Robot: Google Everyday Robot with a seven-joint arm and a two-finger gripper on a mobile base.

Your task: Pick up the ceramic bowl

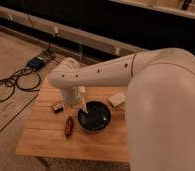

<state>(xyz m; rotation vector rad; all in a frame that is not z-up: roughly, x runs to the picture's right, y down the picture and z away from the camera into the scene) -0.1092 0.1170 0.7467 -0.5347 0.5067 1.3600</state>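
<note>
The ceramic bowl [94,116] is round, shallow and glossy dark, and it sits in the middle of the wooden table [51,142]. My gripper [79,104] hangs from the pale arm [106,72] and is above the bowl's left rim, well above the table top. The bowl rests on the table.
A small dark box [57,106] lies left of the gripper. A reddish-brown item [69,126] lies at the bowl's front left. A pale block [117,99] is behind the bowl on the right. Cables [11,86] and a power box [38,62] lie on the floor at left.
</note>
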